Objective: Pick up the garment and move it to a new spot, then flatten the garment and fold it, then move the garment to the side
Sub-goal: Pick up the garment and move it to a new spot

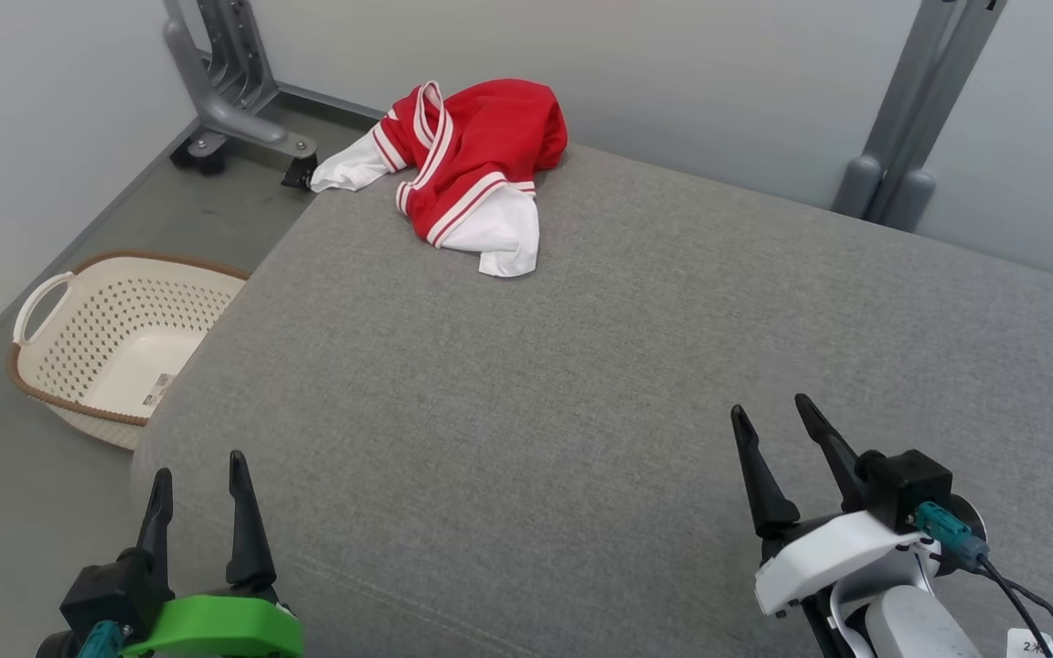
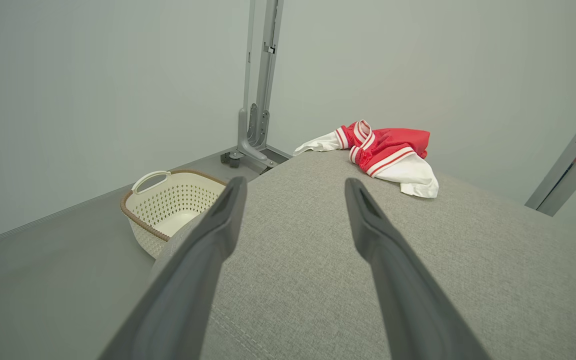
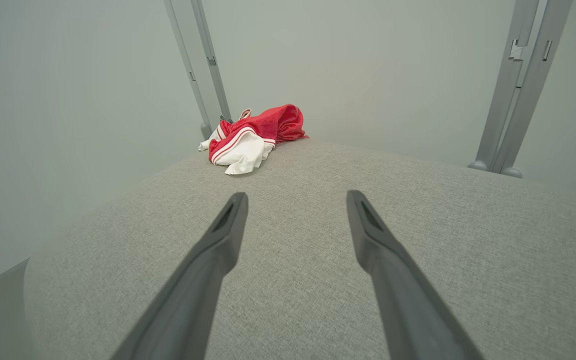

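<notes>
Here, a crumpled red-and-white fabric garment (image 1: 472, 164) lies at eleven o'clock, on the grey upholstered surface's (image 1: 581, 384) far edge. The left gripper (image 1: 198, 466) at seven and right gripper (image 1: 770, 406) at five stand wide open, empty. A careless grab could push it over the edge.

Light even and diffuse, moderately bright; no glare, only a faint soft shadow under the garment (image 1: 472, 164). Head view sharp throughout. Wrist views wide-angle: metal posts (image 3: 518, 85) splay toward the edges, and the left hand's (image 2: 294, 182) fingers (image 2: 193, 280) blur near the bottom edge.
</notes>
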{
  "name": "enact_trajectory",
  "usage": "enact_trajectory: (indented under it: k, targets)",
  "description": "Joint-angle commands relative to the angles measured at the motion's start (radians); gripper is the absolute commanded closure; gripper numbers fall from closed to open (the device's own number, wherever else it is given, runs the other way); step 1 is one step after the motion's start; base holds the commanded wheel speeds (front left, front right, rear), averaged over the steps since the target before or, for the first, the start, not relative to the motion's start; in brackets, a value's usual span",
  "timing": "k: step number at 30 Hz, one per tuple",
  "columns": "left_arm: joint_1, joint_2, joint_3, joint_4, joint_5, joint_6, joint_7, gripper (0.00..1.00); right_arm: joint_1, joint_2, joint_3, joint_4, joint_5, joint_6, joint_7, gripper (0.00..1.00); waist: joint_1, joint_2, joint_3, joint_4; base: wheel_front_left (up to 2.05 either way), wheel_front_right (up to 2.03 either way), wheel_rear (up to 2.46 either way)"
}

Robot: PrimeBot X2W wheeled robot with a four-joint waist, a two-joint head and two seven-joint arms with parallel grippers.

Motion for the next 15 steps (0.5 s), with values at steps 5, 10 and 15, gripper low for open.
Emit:
enact_trajectory:
  k: [5,10,15]
  targets:
    - [0.011,0.002,-0.006,-0.006,-0.012,0.010,0.000,0.00,-0.023,-0.005,0.008,0.014,0.002,-0.001,-0.008,0.00,0.0000,-0.0001,0.024,0.025,0.00,0.00,0.00]
    - [-0.014,0.002,-0.002,0.009,0.001,0.000,0.000,0.00,0.002,-0.005,-0.028,-0.005,-0.014,-0.001,-0.013,0.00,0.0000,-0.0001,0.033,0.028,0.00,0.00,0.00]
    - [-0.130,0.022,0.034,-0.016,0.018,-0.016,0.000,0.00,-0.026,-0.005,-0.072,-0.058,-0.073,-0.001,0.012,0.00,0.0000,-0.0001,0.115,-0.011,0.00,0.00,0.00]
